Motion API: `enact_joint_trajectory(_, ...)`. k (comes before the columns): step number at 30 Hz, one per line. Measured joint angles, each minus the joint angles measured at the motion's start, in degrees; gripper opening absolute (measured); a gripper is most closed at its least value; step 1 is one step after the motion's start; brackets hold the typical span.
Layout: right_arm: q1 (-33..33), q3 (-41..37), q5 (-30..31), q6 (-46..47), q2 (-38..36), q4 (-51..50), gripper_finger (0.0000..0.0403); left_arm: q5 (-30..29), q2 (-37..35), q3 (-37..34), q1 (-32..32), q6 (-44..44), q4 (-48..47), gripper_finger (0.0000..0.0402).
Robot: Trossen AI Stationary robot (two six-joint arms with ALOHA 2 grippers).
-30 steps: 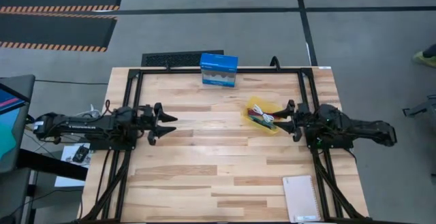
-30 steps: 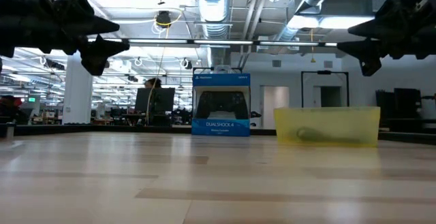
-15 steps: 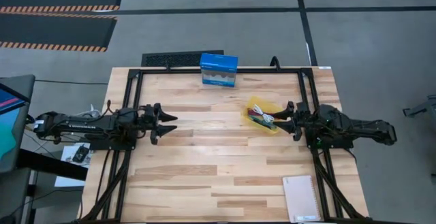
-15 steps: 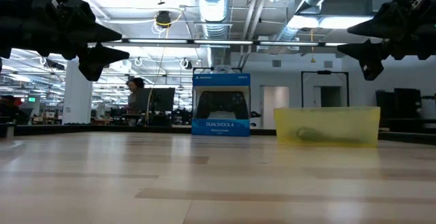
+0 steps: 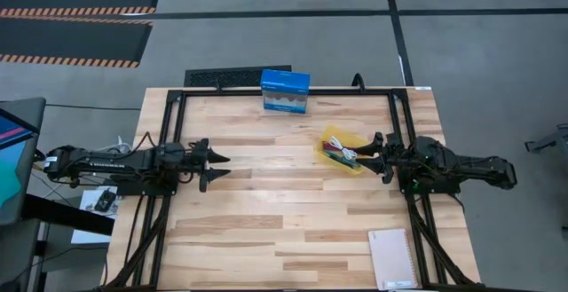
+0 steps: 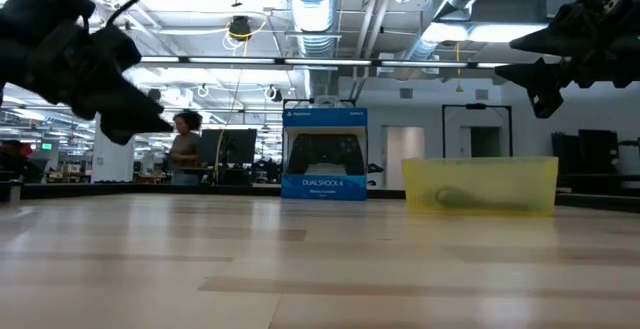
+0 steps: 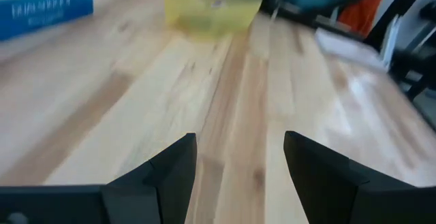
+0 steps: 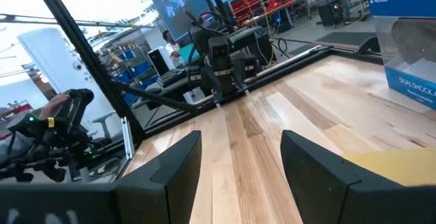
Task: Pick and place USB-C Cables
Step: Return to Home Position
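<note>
The USB-C cables (image 5: 339,153) lie bundled in the yellow tray (image 5: 330,138) on the right half of the table; teal, dark red and white ones show, and the black one I cannot make out. In the low view the tray (image 6: 480,183) shows a dim shape behind its wall. My right gripper (image 5: 374,155) hangs open in the air just right of the tray, high above the table (image 6: 540,61). My left gripper (image 5: 219,165) is open over the table's left half, pointing toward the tray (image 7: 211,9), and tips downward in the low view (image 6: 135,119).
A blue boxed game controller (image 5: 285,90) stands at the far edge, upright in the low view (image 6: 324,155). A pale notebook (image 5: 392,258) lies at the near right corner. Bare wood (image 5: 284,194) stretches between the arms. A person (image 6: 183,147) stands in the room beyond.
My left gripper has dropped lower and tipped its fingers downward, drawing slightly back toward the table's left edge; its wrist view is blurred. The right arm has kept still. The person in the background has walked leftward.
</note>
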Motion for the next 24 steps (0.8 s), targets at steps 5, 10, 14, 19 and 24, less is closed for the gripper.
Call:
enact_joint_trajectory(5,0.0,0.0,0.0,0.0,0.0,-0.1,0.0224,-0.7,-3.9,0.0,0.3,0.1,-2.3,0.0210)
enact_joint_trajectory(10,0.0,0.0,0.0,0.0,0.0,-0.1,0.0223,-0.7,-13.6,0.0,1.0,0.0,-2.3,0.0210)
enact_joint_trajectory(14,0.0,0.0,0.0,0.0,0.0,-0.1,0.0224,-0.7,-22.3,0.0,1.5,0.0,-2.2,0.0210)
enact_joint_trajectory(19,0.0,0.0,0.0,0.0,0.0,-0.2,0.0223,-0.4,-22.4,0.0,2.3,0.1,1.9,0.0210)
enact_joint_trajectory(24,0.0,-0.1,0.0,0.0,0.0,-0.1,0.0224,-0.5,-22.4,0.0,2.4,0.1,-1.0,0.0210)
